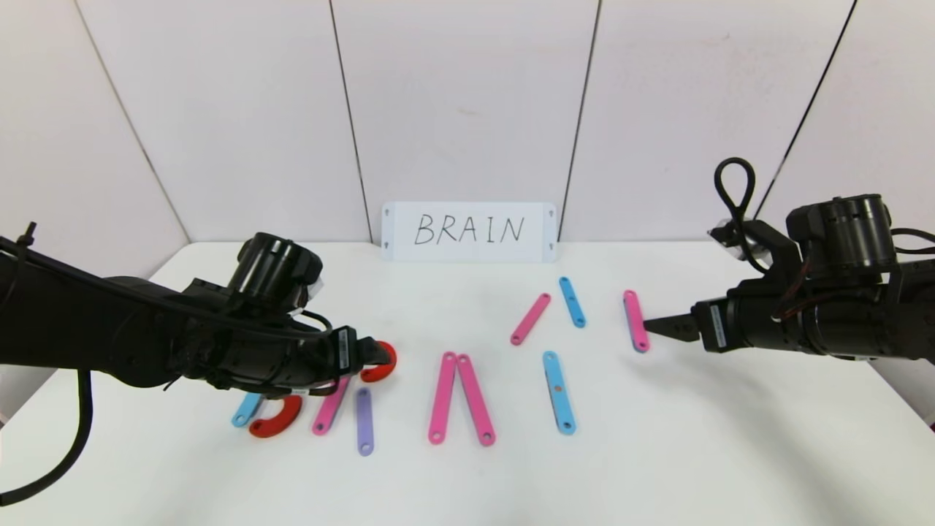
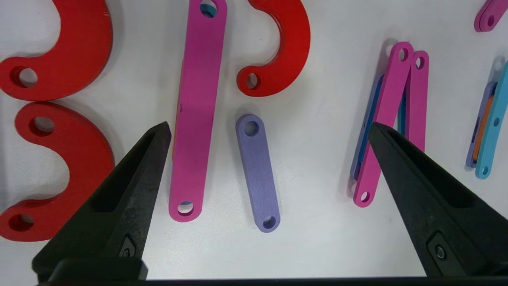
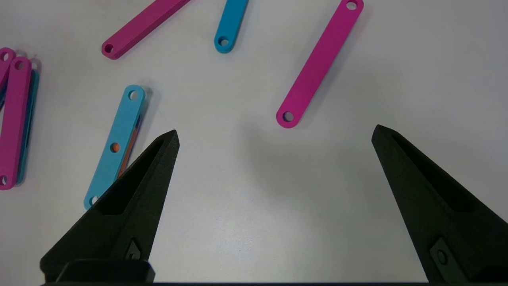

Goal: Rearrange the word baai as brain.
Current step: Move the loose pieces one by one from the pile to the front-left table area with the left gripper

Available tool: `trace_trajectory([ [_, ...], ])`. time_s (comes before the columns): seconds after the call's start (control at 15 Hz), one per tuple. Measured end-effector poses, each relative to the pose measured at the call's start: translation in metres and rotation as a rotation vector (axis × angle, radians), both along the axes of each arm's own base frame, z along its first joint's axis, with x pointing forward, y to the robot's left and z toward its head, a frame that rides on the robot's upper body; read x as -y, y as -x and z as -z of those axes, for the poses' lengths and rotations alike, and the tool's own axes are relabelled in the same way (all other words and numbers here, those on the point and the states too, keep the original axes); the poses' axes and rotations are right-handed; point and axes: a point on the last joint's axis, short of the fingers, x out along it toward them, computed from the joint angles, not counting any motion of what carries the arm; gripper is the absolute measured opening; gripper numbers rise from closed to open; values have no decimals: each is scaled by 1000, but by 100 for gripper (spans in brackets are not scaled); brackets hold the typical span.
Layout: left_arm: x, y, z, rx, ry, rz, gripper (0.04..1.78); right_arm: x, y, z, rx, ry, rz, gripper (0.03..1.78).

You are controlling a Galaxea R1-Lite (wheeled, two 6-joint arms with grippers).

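left gripper [image 2: 270, 131] released over lilac bar [image 2: 258, 172]; right gripper [image 3: 276, 133] released, beside pink bar [image 3: 319, 63].

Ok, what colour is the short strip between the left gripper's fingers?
Lilac; the short strip shows best in the left wrist view.

- The left arm [image 1: 146, 343] is showing matte black housings, with a glossy black cylinder on top near the wrist.
- Thin black cables are running along its upper side, and a thicker black cable is hanging in a loop underneath.
- A small white label is sitting on the left gripper [image 2: 270, 131].
- The right arm [image 1: 818, 314] is showing the same black build, a black cable looping above it and reddish wires showing at a joint.
- A white label is sitting by the right gripper [image 3: 276, 133].
- Both grippers' jaws are showing as black tapered wedges, each with a recessed slot and a small screw.
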Motion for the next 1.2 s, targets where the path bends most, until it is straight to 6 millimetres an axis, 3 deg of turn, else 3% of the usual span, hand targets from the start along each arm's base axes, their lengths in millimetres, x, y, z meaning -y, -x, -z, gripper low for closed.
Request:
trace_trajectory([
  [0.6, 2, -5, 16, -37, -57, 7, 174, 0, 0, 0, 0, 0, 0, 170],
  [1.2, 6, -4, 17, -47, -32, 31, 174, 0, 0, 1, -2, 1, 0, 170],
])
